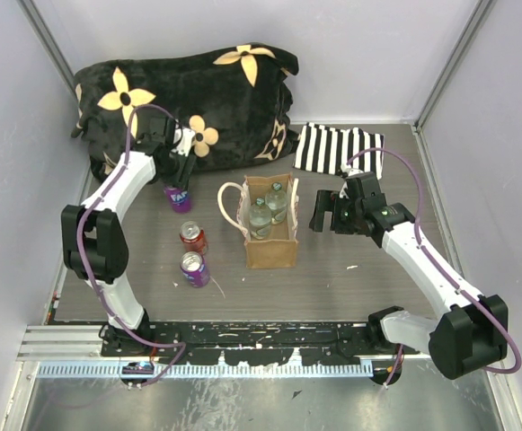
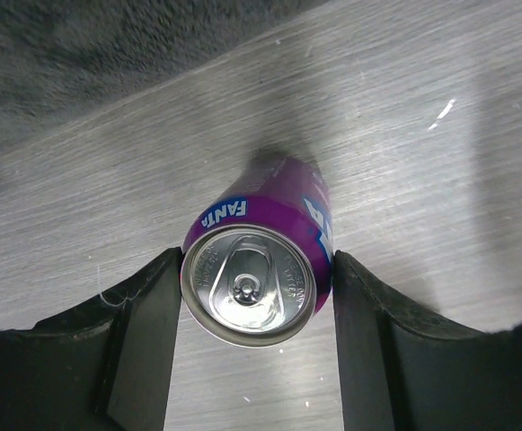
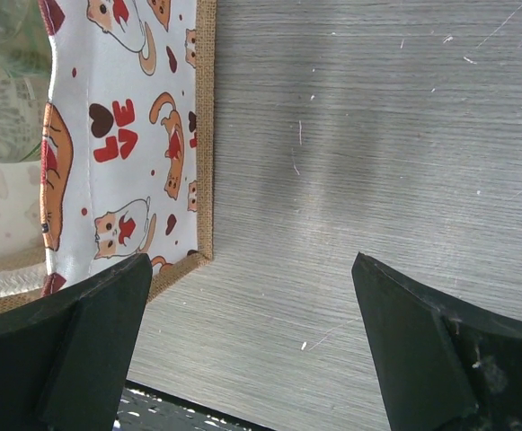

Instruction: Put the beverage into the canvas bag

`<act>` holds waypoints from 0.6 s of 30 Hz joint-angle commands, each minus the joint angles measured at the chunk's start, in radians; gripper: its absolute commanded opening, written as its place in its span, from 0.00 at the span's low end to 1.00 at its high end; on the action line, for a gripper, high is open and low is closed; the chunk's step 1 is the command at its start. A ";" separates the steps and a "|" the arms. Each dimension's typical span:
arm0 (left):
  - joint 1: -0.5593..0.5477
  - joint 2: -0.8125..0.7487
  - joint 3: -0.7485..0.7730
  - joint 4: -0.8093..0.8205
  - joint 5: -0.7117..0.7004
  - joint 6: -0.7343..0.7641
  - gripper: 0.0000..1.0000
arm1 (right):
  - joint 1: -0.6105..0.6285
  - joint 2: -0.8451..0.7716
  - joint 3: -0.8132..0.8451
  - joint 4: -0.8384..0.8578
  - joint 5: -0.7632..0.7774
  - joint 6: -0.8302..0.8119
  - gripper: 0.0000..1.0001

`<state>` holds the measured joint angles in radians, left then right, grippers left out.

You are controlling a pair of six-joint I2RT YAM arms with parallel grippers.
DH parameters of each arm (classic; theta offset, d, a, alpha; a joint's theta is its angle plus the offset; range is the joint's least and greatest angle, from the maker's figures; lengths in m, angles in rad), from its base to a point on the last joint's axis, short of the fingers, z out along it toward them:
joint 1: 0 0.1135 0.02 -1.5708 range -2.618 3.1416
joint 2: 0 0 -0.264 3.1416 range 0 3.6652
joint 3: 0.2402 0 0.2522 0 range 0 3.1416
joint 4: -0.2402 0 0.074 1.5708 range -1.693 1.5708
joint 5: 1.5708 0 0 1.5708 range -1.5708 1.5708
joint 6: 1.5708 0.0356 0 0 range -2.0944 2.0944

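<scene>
The beverage, a purple Fanta can [image 1: 180, 197] [image 2: 256, 269], is being lifted off the table left of the canvas bag [image 1: 270, 254]. My left gripper [image 1: 181, 182] [image 2: 256, 262] reaches down over the can, its two fingers pressed against the can's sides, so it is shut on it. The tan bag is upright with its mouth open, and two clear water bottles [image 1: 267, 209] stand inside. Its cat-printed side [image 3: 126, 135] fills the left of the right wrist view. My right gripper [image 1: 328, 214] [image 3: 250, 269] hovers just right of the bag, open and holding nothing.
A red can [image 1: 193, 236] and a second purple can [image 1: 194, 268] stand near the bag's left front. A black plush blanket with cream flowers [image 1: 189, 90] lies behind, and a black-and-white striped cloth [image 1: 337, 148] at the back right. Grey walls enclose the table.
</scene>
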<state>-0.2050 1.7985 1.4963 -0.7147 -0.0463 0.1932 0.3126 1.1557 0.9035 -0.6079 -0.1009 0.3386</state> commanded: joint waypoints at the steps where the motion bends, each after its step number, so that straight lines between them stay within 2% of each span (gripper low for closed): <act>1: -0.009 -0.093 0.203 -0.084 0.058 0.019 0.00 | -0.003 -0.029 0.004 0.028 -0.012 -0.009 1.00; 10: -0.111 -0.150 0.481 -0.066 0.137 0.054 0.00 | -0.004 -0.039 -0.011 0.037 -0.017 -0.002 1.00; 18: -0.351 -0.174 0.538 -0.009 0.209 0.017 0.00 | -0.005 -0.056 -0.014 0.035 -0.015 -0.003 1.00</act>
<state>-0.4576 1.6508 1.9991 -0.8024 0.0940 0.2268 0.3119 1.1381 0.8879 -0.6060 -0.1104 0.3389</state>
